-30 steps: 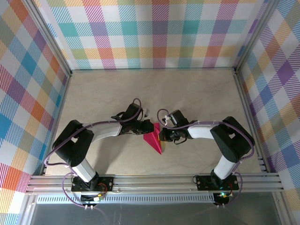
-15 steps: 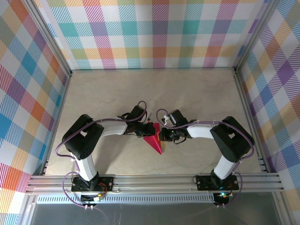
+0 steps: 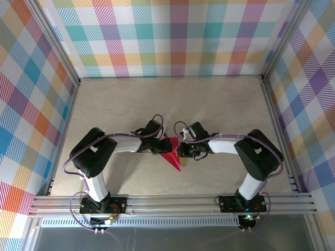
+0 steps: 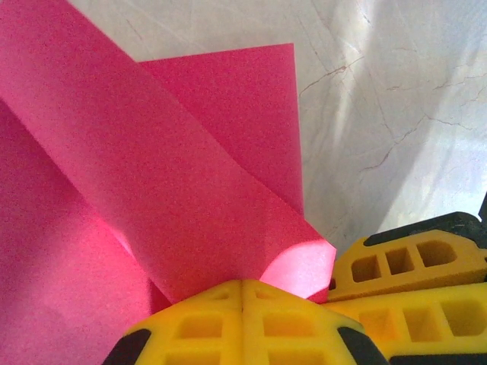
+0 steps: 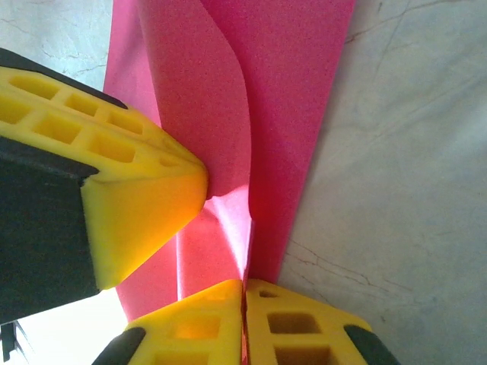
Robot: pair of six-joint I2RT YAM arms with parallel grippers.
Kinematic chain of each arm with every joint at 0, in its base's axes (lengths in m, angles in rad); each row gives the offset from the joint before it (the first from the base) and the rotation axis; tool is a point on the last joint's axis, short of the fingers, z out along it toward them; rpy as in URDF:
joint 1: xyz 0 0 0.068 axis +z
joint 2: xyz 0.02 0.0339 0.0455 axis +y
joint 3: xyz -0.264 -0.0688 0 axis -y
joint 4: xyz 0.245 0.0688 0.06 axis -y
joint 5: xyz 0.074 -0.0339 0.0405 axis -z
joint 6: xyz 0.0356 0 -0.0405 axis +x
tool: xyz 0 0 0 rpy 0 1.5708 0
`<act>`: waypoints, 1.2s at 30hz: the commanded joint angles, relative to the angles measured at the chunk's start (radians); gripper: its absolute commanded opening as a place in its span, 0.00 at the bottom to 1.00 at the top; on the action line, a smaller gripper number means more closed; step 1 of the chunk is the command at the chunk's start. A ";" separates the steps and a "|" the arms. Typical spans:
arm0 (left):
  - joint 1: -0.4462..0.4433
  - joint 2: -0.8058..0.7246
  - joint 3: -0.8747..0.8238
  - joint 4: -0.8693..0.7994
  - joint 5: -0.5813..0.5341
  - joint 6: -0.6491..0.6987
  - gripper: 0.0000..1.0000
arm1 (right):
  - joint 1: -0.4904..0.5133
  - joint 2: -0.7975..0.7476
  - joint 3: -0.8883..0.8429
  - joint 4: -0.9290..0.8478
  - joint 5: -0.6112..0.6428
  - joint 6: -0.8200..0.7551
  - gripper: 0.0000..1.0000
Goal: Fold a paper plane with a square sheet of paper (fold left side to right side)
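The magenta-pink sheet of paper (image 3: 172, 157) lies mid-table, folded into a narrow pointed shape whose tip points toward the near edge. My left gripper (image 3: 163, 147) is at its upper left and is shut on a raised flap (image 4: 190, 198) that curls up from the layer beneath. My right gripper (image 3: 180, 150) meets it from the right, shut on the paper's long edge (image 5: 297, 137). The two sets of yellow fingers nearly touch: the right fingers (image 4: 411, 266) show in the left wrist view and the left fingers (image 5: 137, 182) in the right wrist view.
The pale marble-look table (image 3: 209, 104) stretches free behind and to both sides of the paper. Plaid walls (image 3: 172, 36) close in the back and sides. An aluminium rail (image 3: 172, 201) with both arm bases runs along the near edge.
My left arm has drawn its elbow in and its gripper has come down onto the paper's top and shut on the flap. The right gripper has stayed put.
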 commanded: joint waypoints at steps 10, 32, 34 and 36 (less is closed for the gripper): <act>-0.007 0.020 -0.040 -0.060 -0.053 -0.011 0.00 | -0.010 -0.069 0.057 -0.136 -0.002 0.005 0.24; -0.007 0.014 -0.038 -0.057 -0.058 -0.008 0.00 | 0.015 -0.185 -0.111 0.060 -0.318 0.158 0.08; -0.008 0.014 -0.037 -0.058 -0.058 -0.007 0.00 | 0.022 -0.172 -0.120 0.076 -0.317 0.164 0.08; -0.007 0.014 -0.037 -0.058 -0.058 -0.007 0.00 | 0.028 -0.160 -0.125 0.082 -0.318 0.168 0.07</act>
